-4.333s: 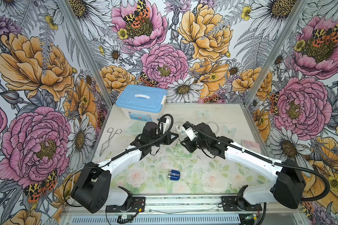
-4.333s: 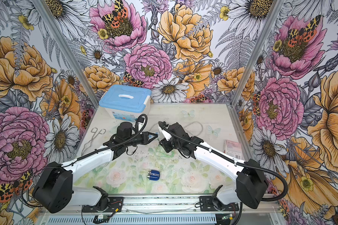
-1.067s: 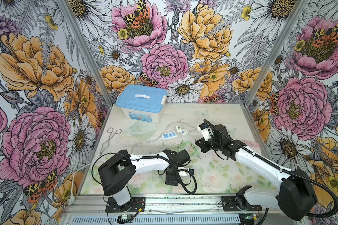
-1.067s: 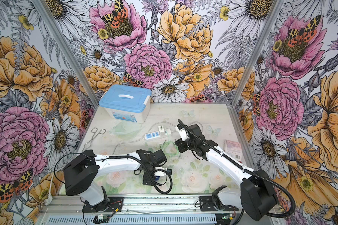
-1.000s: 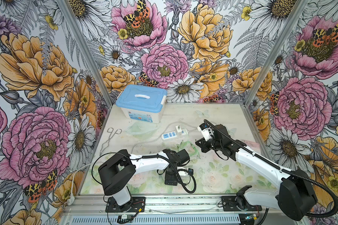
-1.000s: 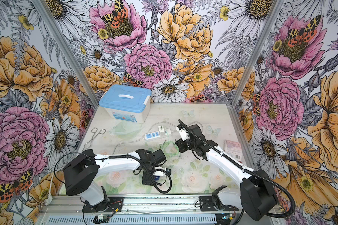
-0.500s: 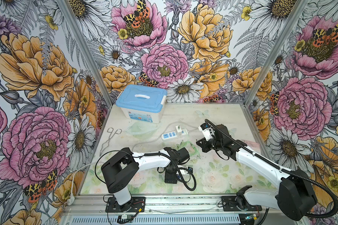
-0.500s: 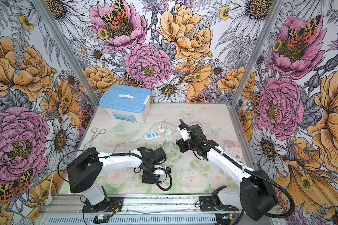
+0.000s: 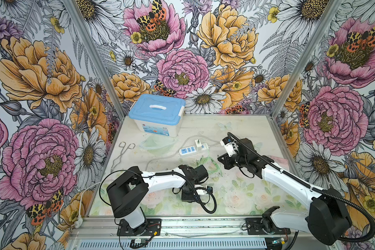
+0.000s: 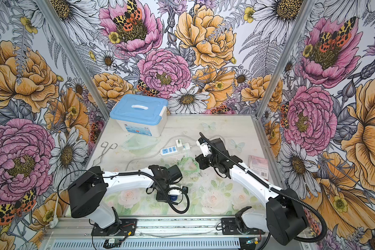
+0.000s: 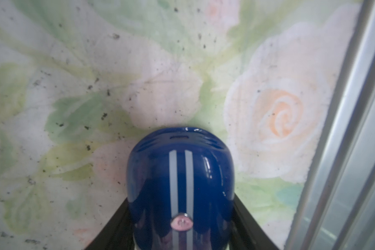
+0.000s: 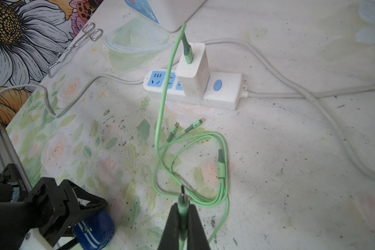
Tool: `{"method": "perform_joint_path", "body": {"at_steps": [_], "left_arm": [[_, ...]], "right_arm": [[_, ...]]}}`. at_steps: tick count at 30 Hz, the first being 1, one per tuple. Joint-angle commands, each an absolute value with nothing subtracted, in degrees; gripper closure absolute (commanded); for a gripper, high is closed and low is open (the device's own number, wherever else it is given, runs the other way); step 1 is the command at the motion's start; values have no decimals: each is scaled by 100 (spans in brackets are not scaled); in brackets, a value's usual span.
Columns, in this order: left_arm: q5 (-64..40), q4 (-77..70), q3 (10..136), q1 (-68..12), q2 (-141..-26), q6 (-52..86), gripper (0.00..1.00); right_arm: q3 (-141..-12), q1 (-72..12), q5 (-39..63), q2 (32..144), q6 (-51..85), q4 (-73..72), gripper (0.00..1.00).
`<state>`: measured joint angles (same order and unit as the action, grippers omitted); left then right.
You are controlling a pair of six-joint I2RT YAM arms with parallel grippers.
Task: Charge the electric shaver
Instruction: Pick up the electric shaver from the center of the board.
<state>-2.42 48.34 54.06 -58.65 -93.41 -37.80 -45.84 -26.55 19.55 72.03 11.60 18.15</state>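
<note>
Left end effector (image 11: 180,200) grips the electric shaver (image 11: 180,173) on the bench (image 11: 74,65); right end effector (image 12: 183,214) pinches a green cable plug (image 12: 182,198).

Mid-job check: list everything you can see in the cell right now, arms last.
shaver: 1, dark blue with pale stripes, front of table
power strip: 1, white with blue sockets, mid-table
adapter: 1, white, plugged into power strip
cable: 1, green, from adapter, coiled on table
box: 1, white with blue lid, back left
forceps: 1, metal, left edge
clear mask: 1, greenish, in front of box
packet: 1, pink, right edge
left tool: black, jaws against shaver's sides
right tool: black, shut on one cable plug
</note>
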Motion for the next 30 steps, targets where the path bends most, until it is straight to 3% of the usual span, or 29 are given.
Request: {"method": "perform_joint_path", "body": {"at_steps": [1, 6, 9, 13, 16, 21, 24, 30], "left_arm": [[-363, 4624, 5454, -5898, -9148, -3627, 63], [-336, 4199, 5283, -6014, -8955, -3561, 64], [-337, 4134, 5282, -6021, -9069, -3550, 43], [-323, 4100, 5265, -6049, -9178, -3636, 36], [-333, 4093, 5311, -6047, -9253, -3678, 41], [-216, 4028, 5301, -5952, -9108, -3679, 62], [-273, 4021, 5243, -5967, -9067, -3683, 41], [-283, 4043, 5247, -6095, -9353, -3671, 30]], "right_arm": [[-4553, -2619, 1929, 7198, 1270, 1794, 100], [-4618, -2654, 1934, 7256, 1294, 1807, 100], [-4641, -2671, 1934, 7242, 1285, 1828, 100], [-4624, -2670, 1909, 7182, 1273, 1863, 100], [-4605, -2672, 1889, 7150, 1281, 1872, 100], [-4579, -2663, 1942, 7169, 1274, 1916, 100], [-4551, -2663, 1999, 7183, 1299, 1934, 100], [-4502, -2663, 1986, 7040, 1335, 1958, 100]]}}
